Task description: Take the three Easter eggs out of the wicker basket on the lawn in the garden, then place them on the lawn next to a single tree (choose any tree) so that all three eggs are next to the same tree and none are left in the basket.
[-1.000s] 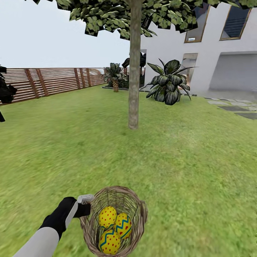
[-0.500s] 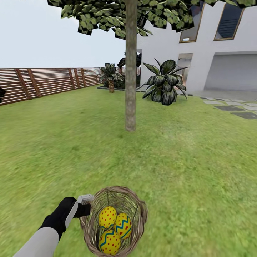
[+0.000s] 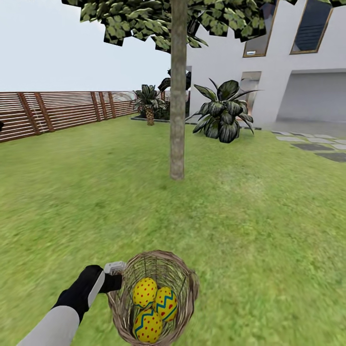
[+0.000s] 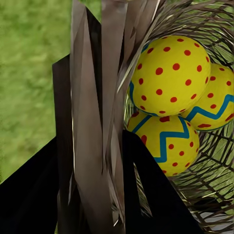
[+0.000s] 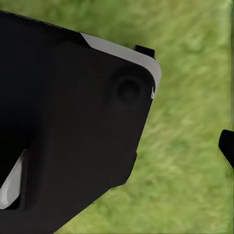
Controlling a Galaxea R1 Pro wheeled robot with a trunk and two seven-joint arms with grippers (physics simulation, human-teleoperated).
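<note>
The left gripper [image 3: 113, 281] is clamped on the basket [image 3: 185, 283] rim, three eggs [image 3: 154, 305] inside. The carry is under way; next, approach the tree [image 3: 177, 120] at twelve o'clock. Right gripper's state: cannot tell.

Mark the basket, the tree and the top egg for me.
basket [image 3: 185, 283], head view, right rim wall.
tree [image 3: 177, 120], head view, mid trunk.
top egg [image 3: 144, 292], head view, middle of its dotted shell.

Three Easter eggs [image 3: 154, 305] in wicker basket [image 3: 187, 283] – tree [image 3: 177, 120] ahead on lawn [image 3: 250, 216].
</note>
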